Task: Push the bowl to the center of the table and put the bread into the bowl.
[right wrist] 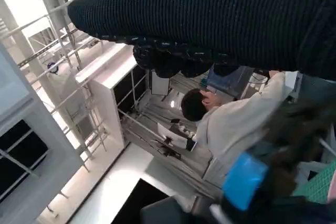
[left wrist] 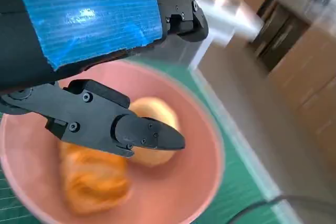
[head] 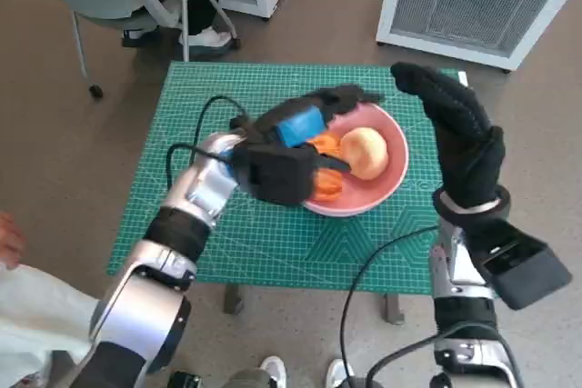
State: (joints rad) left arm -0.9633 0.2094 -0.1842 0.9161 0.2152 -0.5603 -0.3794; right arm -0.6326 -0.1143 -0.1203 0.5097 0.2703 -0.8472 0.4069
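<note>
From the head view, my left hand (head: 289,154) hovers over the one pink bowl (head: 389,184), fingers apart and empty; two breads lie inside, a pale roll (head: 368,152) and an orange one (head: 327,184); my right hand (head: 459,134) stands open beside the bowl, raised.

Left wrist view: both breads rest in the bowl, so I judge the placing done; next, withdraw.

Right wrist view: one person (right wrist: 231,121).

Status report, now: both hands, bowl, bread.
Left hand over the pink bowl, fingers apart, holding nothing. Right hand open, raised beside the bowl. Bread in the bowl, next to an orange item.
</note>
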